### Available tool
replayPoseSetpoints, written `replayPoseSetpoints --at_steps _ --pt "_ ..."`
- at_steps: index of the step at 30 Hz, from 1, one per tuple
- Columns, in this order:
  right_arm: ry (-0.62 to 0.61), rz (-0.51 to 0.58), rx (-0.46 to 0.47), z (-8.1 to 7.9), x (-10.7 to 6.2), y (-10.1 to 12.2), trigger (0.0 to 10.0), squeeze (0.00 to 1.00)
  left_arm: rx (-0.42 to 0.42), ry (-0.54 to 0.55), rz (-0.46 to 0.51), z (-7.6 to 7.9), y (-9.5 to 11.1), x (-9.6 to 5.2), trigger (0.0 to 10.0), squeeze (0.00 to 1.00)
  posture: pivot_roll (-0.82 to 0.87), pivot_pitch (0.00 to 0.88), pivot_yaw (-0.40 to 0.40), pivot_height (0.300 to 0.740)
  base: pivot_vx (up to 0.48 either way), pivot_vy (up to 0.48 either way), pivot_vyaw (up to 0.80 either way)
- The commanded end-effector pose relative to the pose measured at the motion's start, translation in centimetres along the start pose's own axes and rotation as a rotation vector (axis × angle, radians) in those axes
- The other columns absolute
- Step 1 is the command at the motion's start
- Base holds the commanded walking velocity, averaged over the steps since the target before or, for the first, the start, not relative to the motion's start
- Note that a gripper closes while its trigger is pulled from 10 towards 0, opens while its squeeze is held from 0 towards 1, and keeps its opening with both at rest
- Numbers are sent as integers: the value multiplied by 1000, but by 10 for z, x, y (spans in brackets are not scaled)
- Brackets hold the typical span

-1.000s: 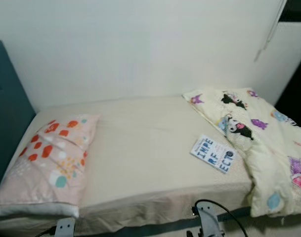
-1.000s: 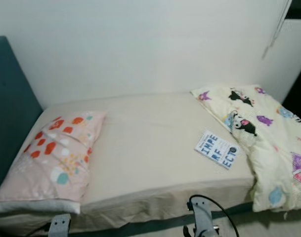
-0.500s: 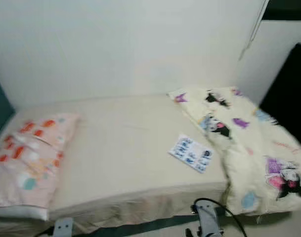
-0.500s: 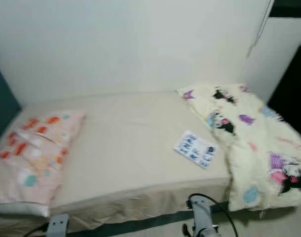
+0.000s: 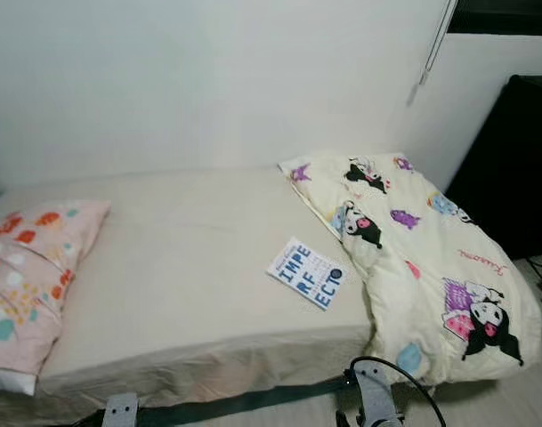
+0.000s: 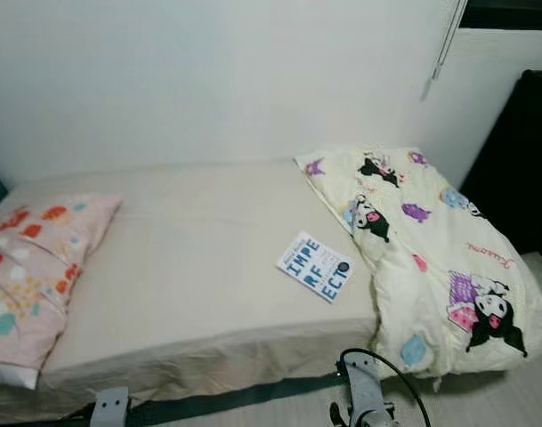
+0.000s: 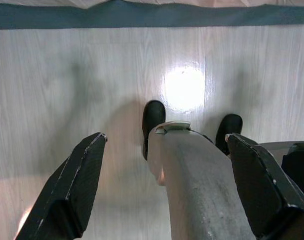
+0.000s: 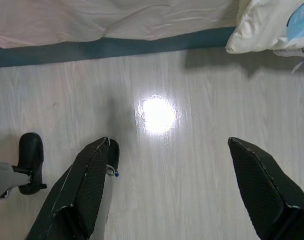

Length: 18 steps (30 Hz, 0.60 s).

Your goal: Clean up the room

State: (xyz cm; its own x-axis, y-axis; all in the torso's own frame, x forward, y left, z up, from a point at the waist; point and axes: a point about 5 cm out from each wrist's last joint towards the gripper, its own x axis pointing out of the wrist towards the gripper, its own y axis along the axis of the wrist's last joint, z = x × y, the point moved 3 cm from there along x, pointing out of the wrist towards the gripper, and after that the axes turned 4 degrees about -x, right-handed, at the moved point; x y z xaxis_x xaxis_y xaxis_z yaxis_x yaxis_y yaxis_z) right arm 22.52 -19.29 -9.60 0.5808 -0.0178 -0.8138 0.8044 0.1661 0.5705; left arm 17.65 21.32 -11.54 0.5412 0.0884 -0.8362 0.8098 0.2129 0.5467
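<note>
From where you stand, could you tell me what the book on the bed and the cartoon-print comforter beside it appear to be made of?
The book looks like a paperback with a smooth, matte printed paper cover: it lies thin and flat, with crisp blue lettering on white. The comforter looks like soft padded fabric, probably cotton or polyester: it is puffy, creased and droops over the bed's edge.

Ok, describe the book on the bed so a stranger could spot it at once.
Find the bed against the white wall. The book lies flat on the bare sheet near the front edge, just beside the bunched cartoon-print blanket. It is the only thin white rectangle there, with big blue block letters.
</note>
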Motion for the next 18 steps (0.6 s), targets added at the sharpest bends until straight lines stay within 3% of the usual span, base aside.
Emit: replayPoseSetpoints --at_steps 1,8,14,18 --pt "10 -8 -10 -3 0 -3 10000 0 11 -1 -16 0 -3 0 10000 0 12 0 -57 740 0 -292 0" --pt "12 -12 -15 -4 0 -4 10000 0 13 -4 -15 0 -3 0 10000 0 11 0 -53 740 0 -292 0" --pt "10 -14 -10 -4 0 -5 10000 0 14 -9 -13 1 -1 0 10000 0 6 0 -48 740 0 -480 0" --pt "12 -16 -13 -4 0 -5 10000 0 -17 -2 -9 1 -1 0 10000 0 8 0 -52 740 0 0 0"
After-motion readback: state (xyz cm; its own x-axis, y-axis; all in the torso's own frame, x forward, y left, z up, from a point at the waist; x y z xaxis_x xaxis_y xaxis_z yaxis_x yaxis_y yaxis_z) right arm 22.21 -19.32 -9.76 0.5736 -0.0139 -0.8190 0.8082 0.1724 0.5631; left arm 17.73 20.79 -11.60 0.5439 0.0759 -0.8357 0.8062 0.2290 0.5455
